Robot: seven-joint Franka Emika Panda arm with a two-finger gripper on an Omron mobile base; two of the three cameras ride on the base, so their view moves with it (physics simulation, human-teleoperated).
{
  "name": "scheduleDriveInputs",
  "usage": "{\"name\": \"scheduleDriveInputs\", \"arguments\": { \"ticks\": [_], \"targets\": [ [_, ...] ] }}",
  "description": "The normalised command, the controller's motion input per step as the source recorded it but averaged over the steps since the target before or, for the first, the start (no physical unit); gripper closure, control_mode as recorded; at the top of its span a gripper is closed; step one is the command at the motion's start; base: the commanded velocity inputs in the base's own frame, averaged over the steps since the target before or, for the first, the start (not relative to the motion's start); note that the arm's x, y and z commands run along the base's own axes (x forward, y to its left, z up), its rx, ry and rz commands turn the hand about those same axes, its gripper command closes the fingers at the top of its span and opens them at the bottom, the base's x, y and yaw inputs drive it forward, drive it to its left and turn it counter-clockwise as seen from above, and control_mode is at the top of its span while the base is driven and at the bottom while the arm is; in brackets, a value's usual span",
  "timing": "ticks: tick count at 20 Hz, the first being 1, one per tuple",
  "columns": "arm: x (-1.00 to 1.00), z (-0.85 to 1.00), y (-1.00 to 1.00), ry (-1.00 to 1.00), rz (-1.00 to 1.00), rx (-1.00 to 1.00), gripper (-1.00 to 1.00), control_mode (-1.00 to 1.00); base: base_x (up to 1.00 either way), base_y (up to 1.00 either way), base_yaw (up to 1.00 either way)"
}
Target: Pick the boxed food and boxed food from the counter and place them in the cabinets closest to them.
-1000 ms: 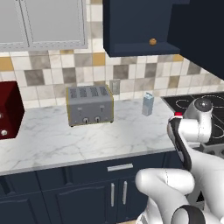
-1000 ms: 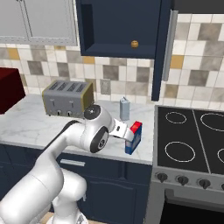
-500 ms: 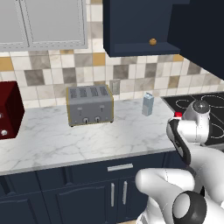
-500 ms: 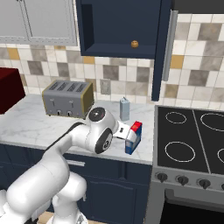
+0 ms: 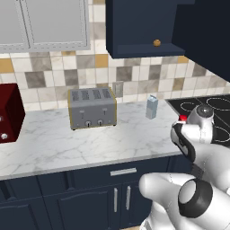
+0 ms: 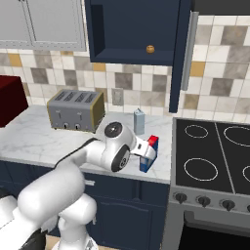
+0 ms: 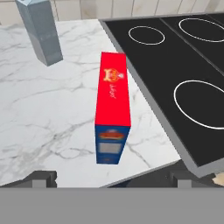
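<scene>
One boxed food [image 7: 113, 109] stands upright on the counter [image 7: 52, 113] close to the stove edge; it is blue with a white label and has a red face with a yellow-orange picture. It also shows as the boxed food [image 6: 149, 154] and, as a red corner, the boxed food [image 5: 182, 118] behind my arm. My gripper [image 7: 113, 178] is open just short of the box, a fingertip low on either side, nothing between them. The gripper [image 6: 143, 148] sits centred in line with the box. The navy cabinet [image 6: 132, 29] above stands open, its door [image 6: 178, 58] edge-on.
A pale grey-blue carton [image 6: 139, 121] stands behind the box. A silver toaster [image 6: 75, 110] sits further left and a dark red appliance [image 5: 9, 112] at the far left. The black stove [image 6: 215, 156] borders the counter on the right. A small orange round thing [image 6: 150, 49] sits in the cabinet.
My arm has edged slightly to the right, toward the box, with the jaws staying wide. The box has not moved.
</scene>
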Motion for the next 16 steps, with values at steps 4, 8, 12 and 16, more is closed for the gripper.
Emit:
{"name": "scheduleDriveInputs", "arguments": {
  "ticks": [4,8,12,16],
  "targets": [
    [0.17,-0.15,-0.09,0.0,0.0,0.0,-1.0,-1.0,0.0,0.0,0.0],
    [0.16,-0.15,-0.1,0.0,0.0,0.0,-1.0,-1.0,0.0,0.0,0.0],
    [0.18,-0.15,-0.08,0.0,0.0,0.0,-1.0,-1.0,0.0,0.0,0.0],
    [0.17,-0.15,-0.07,0.0,0.0,0.0,-1.0,-1.0,0.0,0.0,0.0]
  ]
}}
